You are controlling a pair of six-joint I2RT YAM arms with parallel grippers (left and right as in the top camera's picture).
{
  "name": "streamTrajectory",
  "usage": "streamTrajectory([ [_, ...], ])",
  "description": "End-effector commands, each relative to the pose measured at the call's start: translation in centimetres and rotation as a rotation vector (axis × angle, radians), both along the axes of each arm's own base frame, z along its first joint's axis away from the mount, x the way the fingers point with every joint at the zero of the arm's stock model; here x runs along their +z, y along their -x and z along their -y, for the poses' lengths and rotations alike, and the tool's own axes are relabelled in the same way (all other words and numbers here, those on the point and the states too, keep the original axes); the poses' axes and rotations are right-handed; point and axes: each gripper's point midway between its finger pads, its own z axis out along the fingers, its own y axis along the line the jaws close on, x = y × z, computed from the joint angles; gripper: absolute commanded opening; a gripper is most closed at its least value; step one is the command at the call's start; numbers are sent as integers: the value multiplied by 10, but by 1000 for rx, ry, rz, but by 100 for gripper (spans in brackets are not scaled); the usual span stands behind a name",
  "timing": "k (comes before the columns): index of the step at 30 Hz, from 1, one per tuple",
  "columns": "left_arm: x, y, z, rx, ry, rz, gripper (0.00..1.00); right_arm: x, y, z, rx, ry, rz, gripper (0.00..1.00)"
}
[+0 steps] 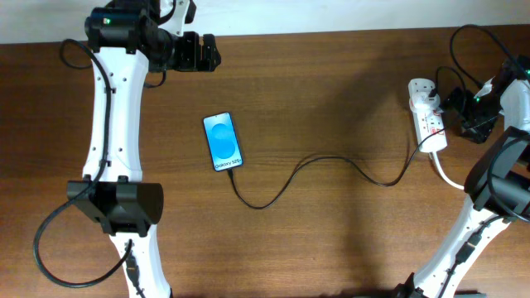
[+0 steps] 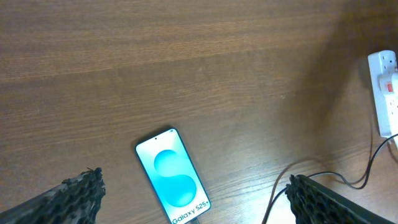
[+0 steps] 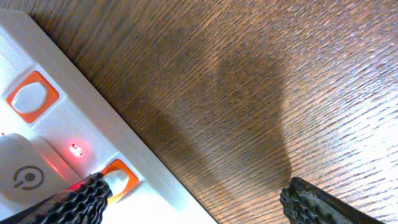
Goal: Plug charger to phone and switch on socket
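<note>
The phone [image 1: 223, 141] lies flat on the table with its blue screen lit; it also shows in the left wrist view [image 2: 173, 177]. The thin black charger cable [image 1: 331, 158] runs from the phone's bottom edge in curves to the white socket strip [image 1: 428, 112]. My left gripper [image 1: 195, 51] is open and empty, high and beyond the phone; its fingers [image 2: 194, 182] frame the phone from above. My right gripper [image 1: 452, 108] is open at the socket. In the right wrist view [image 3: 199, 199] its left finger touches an orange-framed switch [image 3: 119, 177], and a red light [image 3: 76, 149] glows on the socket [image 3: 155, 186].
A thick white cord [image 1: 447, 175] leaves the socket's near end toward the right arm's base. A white plug [image 1: 422, 89] sits in the socket's far end. The socket also shows at the right edge of the left wrist view [image 2: 385, 87]. The table is brown wood [image 1: 331, 83].
</note>
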Motion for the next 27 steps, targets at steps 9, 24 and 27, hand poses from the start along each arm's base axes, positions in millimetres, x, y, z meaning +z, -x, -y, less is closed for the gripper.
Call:
streamTrajectory([
  [9,8,1,1,-17,8,23,99,-13,-10,-10,31,-13,-1,95],
  [24,8,1,1,-17,8,23,99,214,23,78,-70,161,283,100],
  [27,8,1,1,-17,8,23,99,259,24,43,19,156,374,100],
])
